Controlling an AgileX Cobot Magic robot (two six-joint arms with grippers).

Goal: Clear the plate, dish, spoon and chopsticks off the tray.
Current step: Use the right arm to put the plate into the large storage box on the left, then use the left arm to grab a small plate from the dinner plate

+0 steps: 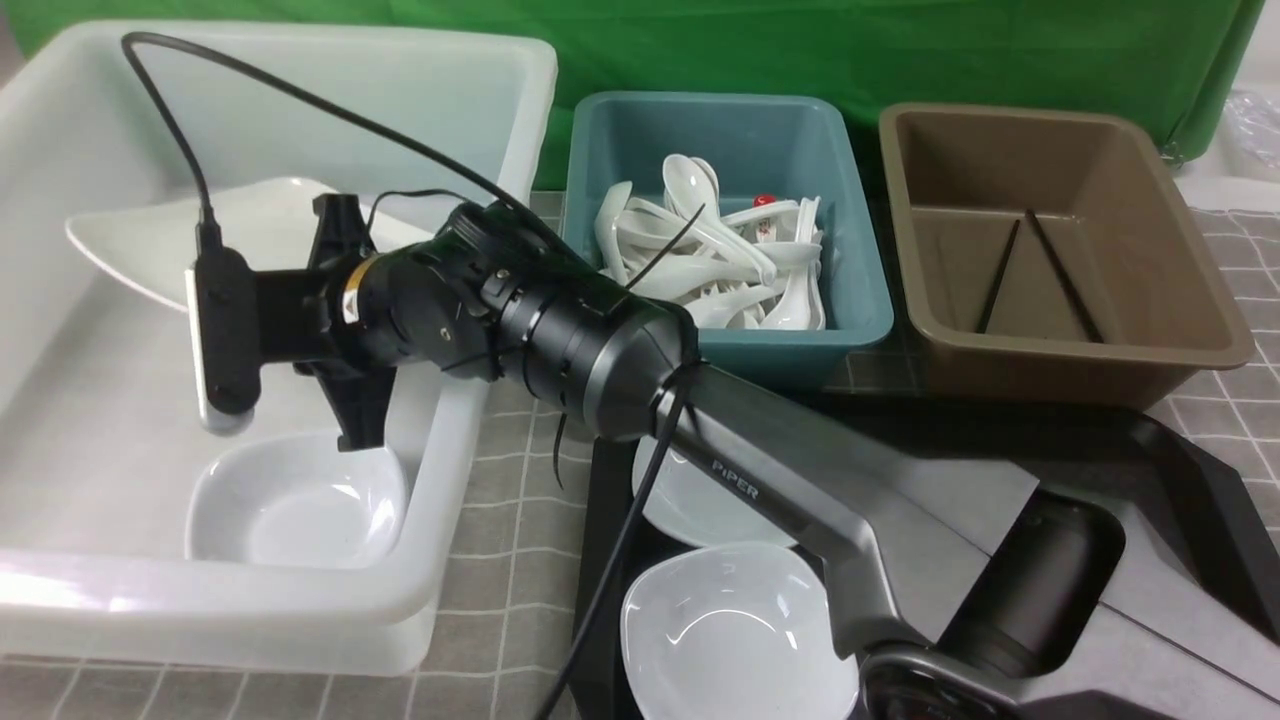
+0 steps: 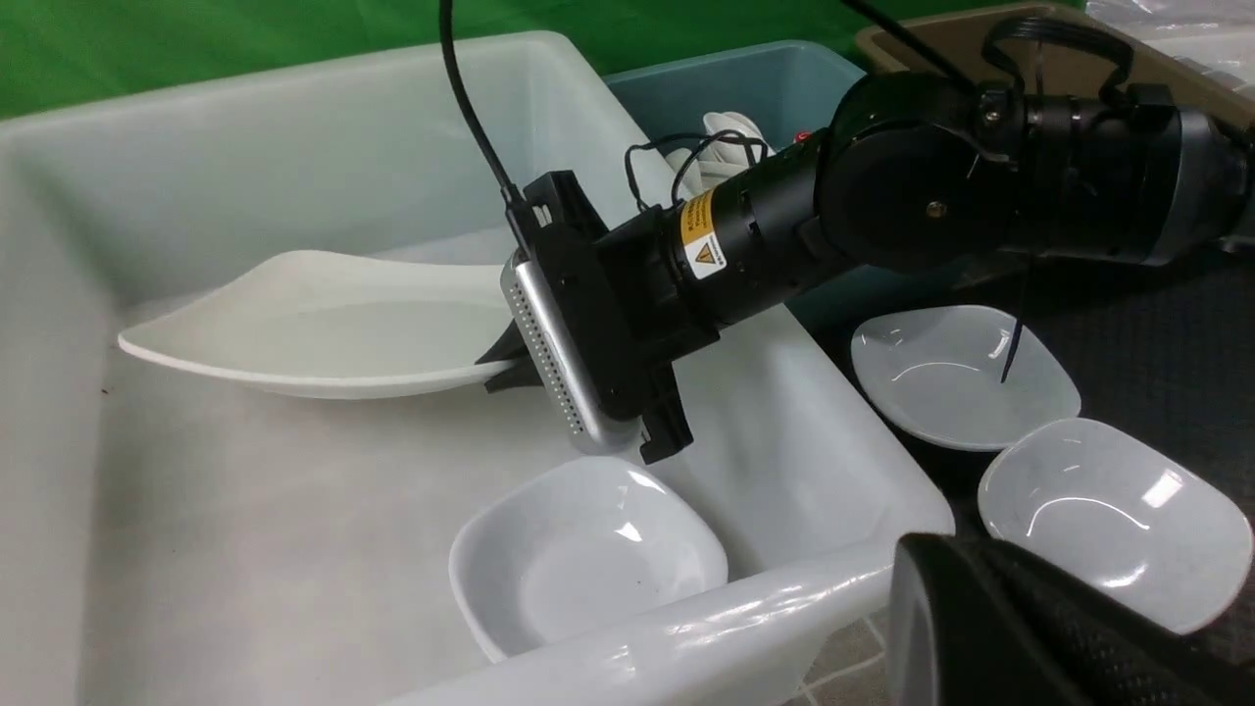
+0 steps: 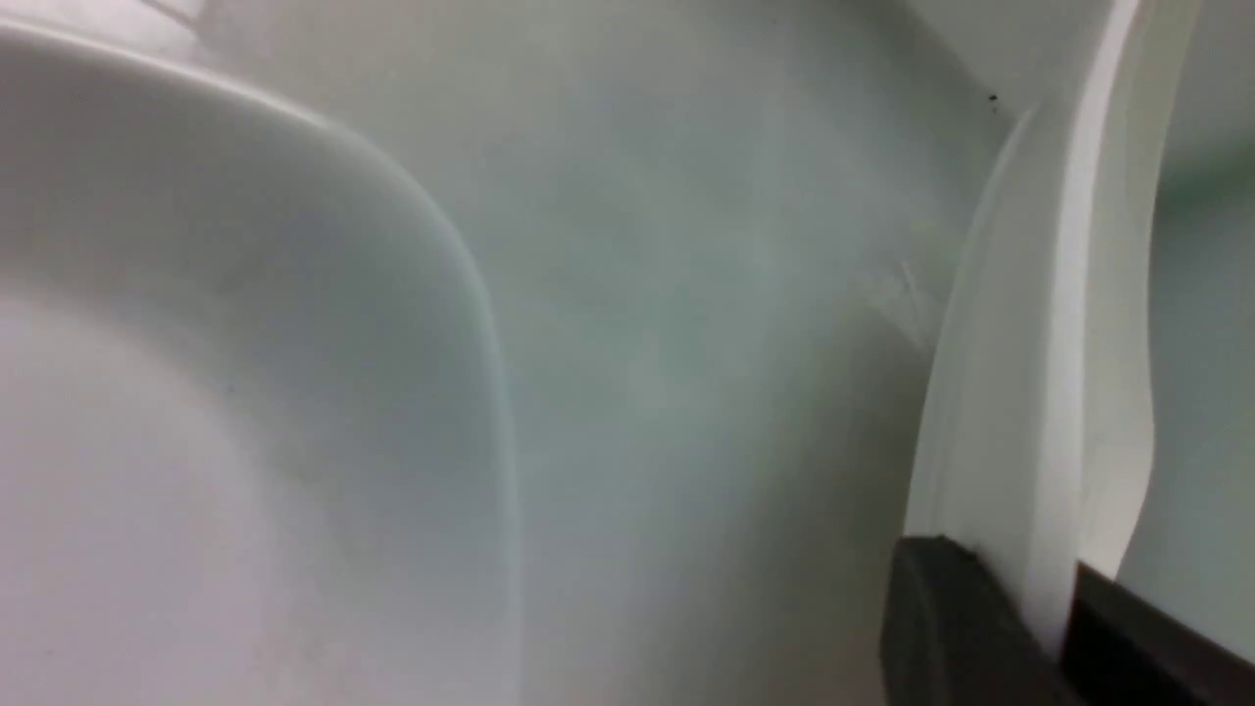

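Observation:
My right gripper (image 3: 1049,613) is shut on the rim of the large white plate (image 1: 200,240), holding it tilted above the floor of the white tub (image 1: 60,420). A small dish (image 1: 295,505) lies in that tub below my wrist. Two more small dishes (image 1: 735,630) (image 1: 690,500) rest on the black tray (image 1: 605,500). White spoons (image 1: 720,260) fill the teal tub (image 1: 860,310), and the black chopsticks (image 1: 1060,275) lie in the brown tub (image 1: 1200,320). My left gripper (image 2: 990,628) hangs shut and empty beside the white tub's near corner.
My right arm (image 1: 760,470) stretches across the tray toward the white tub, its cable (image 1: 300,95) looping over the rim. A grey checked cloth (image 1: 510,500) covers the table, and a green backdrop (image 1: 800,50) stands behind the tubs.

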